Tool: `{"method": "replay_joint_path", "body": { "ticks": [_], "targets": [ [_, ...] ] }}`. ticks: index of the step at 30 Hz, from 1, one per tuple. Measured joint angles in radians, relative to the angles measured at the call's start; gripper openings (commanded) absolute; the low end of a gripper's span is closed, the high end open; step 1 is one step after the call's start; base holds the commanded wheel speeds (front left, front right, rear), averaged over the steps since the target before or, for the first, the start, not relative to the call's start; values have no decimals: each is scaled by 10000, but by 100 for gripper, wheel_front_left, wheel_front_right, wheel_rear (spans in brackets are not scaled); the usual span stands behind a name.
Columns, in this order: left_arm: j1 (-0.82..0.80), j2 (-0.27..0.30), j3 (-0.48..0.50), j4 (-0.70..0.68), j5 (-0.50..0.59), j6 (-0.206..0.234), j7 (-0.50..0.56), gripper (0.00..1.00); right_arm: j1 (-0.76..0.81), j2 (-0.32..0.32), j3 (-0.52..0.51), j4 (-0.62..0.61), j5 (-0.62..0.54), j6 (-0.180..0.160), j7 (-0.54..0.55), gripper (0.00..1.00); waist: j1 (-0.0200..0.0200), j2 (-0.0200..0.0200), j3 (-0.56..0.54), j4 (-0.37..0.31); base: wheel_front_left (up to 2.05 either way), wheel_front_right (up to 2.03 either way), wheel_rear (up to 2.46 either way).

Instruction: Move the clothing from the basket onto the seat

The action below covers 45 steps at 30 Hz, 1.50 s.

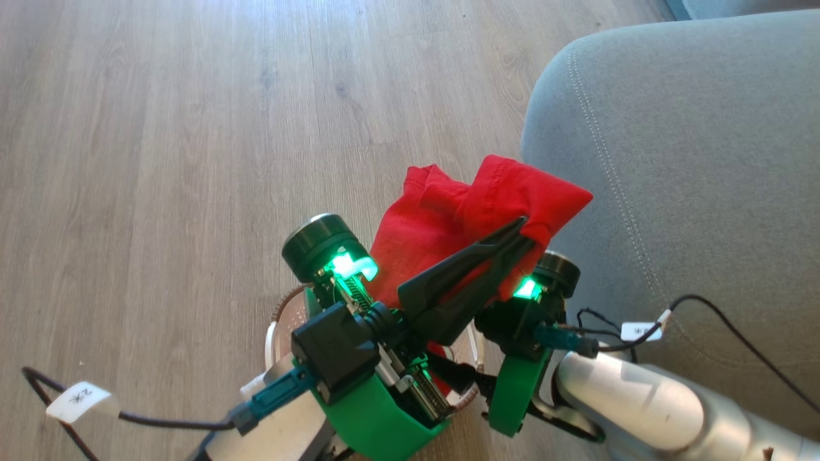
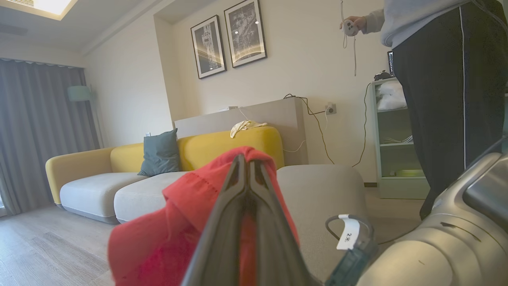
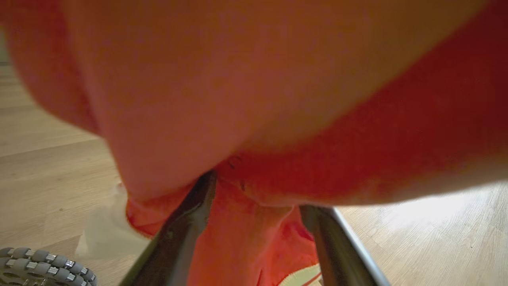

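Left claw (image 1: 523, 223) tight on clothing (image 1: 442, 211); basket (image 1: 277, 315) mostly hidden

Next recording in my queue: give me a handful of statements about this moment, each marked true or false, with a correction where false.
1. The left gripper is shut on a red garment. True.
2. The red garment lies spread flat on the grey seat. False: it is held up in the left gripper, beside the seat's edge.
3. The right gripper has its fingers apart. True.
4. The floor is covered in dark carpet. False: it is pale wood planking.
5. A person stands in the left wrist view. True.
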Motion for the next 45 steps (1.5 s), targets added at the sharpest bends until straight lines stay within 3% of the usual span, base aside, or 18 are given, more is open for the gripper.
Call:
{"method": "replay_joint_path", "body": {
  "ticks": [2, 14, 25, 35, 45],
  "targets": [
    [0, 0, 0, 23, 0, 0, 0, 0, 152, 79, -82, -2, -31, 0, 0, 0, 0, 0, -25, 18, 0, 0, 0],
    [4, -25, 15, 40, 0, 0, 0, 0, 1137, 853, -1685, 31, -295, 0, 0, 0, 0, 0, -64, 112, 0, 0, 0],
    [50, -94, 314, 23, 17, 0, 0, 0, 2717, 2161, -5425, -299, -616, 0, 0, 0, 0, 0, -124, 182, 0, 0, 0],
    [512, -188, 959, 546, 364, -2, 0, 0, 3423, 2857, -7714, -965, -897, 0, 0, 0, 0, 0, -166, 171, 0, 0, 0],
    [985, -525, 1735, 2056, 560, -2, 0, 0, 3515, 3037, -8441, -1149, -897, 0, 0, 0, 0, 0, -224, 121, 0, 0, 0]
  ]
}}
